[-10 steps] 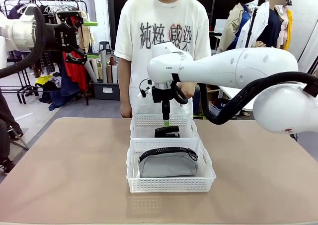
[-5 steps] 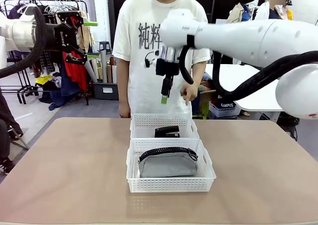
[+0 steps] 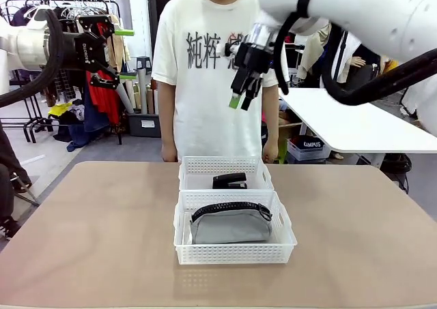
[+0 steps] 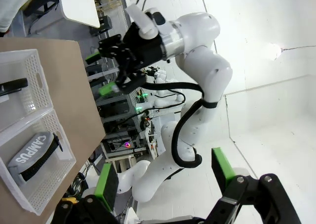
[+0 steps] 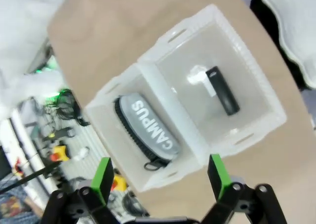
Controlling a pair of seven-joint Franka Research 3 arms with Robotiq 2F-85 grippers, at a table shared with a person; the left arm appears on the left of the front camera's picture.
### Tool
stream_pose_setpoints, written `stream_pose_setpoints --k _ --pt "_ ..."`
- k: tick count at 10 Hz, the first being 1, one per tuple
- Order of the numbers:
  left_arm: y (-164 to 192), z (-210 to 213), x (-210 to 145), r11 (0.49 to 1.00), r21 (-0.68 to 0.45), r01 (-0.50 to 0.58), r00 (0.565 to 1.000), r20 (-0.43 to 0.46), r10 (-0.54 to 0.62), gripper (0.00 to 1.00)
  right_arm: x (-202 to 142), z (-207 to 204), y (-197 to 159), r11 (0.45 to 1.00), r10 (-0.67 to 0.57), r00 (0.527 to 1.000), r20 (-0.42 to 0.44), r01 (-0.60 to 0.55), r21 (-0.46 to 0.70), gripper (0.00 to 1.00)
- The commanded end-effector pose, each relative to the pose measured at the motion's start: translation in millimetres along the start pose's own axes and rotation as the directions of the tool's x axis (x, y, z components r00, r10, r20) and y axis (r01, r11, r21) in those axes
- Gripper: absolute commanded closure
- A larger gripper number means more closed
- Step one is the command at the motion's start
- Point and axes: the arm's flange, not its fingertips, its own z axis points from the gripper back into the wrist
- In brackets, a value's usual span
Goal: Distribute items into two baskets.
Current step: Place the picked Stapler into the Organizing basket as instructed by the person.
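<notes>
Between the green pads of the right claw (image 3: 243,94) nothing is carried: its jaws stand wide apart, and it hangs high over the worktop (image 3: 102,241), in front of the person's shirt (image 3: 205,84). Well below the right claw, seen straight down its fingers in the right wrist view, the two baskets sit touching end to end. Nearer to the person is the far basket (image 3: 225,166), and in it lies the black stapler (image 3: 229,181), alone on the basket floor beside a small white label (image 5: 197,78). On the robot's side of that is the near basket (image 3: 235,253), which holds the grey pouch (image 3: 231,225), zipper side up toward the far basket, with white lettering along its side in the wrist views.

Far off to that claw's side, the left claw (image 3: 113,53) is also held high, beyond the worktop's left edge, with jaws spread wide and nothing between them; its own view looks across at the baskets and at the right arm (image 4: 197,61).

Judged from how things lie, the sorting looks finished: each basket has one item, no loose item shows on the bare worktop around the baskets, and neither claw holds anything. What seems left is only for the arms to clear away or settle.
</notes>
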Motion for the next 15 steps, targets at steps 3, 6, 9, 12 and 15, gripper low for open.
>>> stream_pose_setpoints --k 3,6,9,12,15 --pt "-2.3 0.3 -0.8 1.000 0.001 0.005 1.000 0.006 -0.005 0.00 -72.6 44.1 5.2 0.974 -0.192 0.974 0.119 0.175 0.143 0.00" --pt "-2.3 0.3 -0.8 1.000 0.001 0.005 1.000 0.006 -0.005 0.00 -85.9 51.8 -4.6 0.975 -0.223 0.954 0.199 0.216 0.053 0.00" --pt "-2.3 0.3 -0.8 1.000 0.001 0.005 1.000 0.006 -0.005 0.00 -66.8 71.3 -10.9 0.973 -0.205 0.971 0.123 0.188 0.136 0.00" --pt "-2.3 0.3 -0.8 1.000 0.001 0.005 1.000 0.006 -0.005 0.00 -66.8 71.3 -10.9 0.973 -0.205 0.971 0.123 0.188 0.136 0.00" --pt "-2.3 0.3 -0.8 1.000 0.001 0.005 1.000 0.006 -0.005 0.00 -89.0 82.9 -5.3 0.949 -0.290 0.936 0.199 0.254 0.188 0.00"
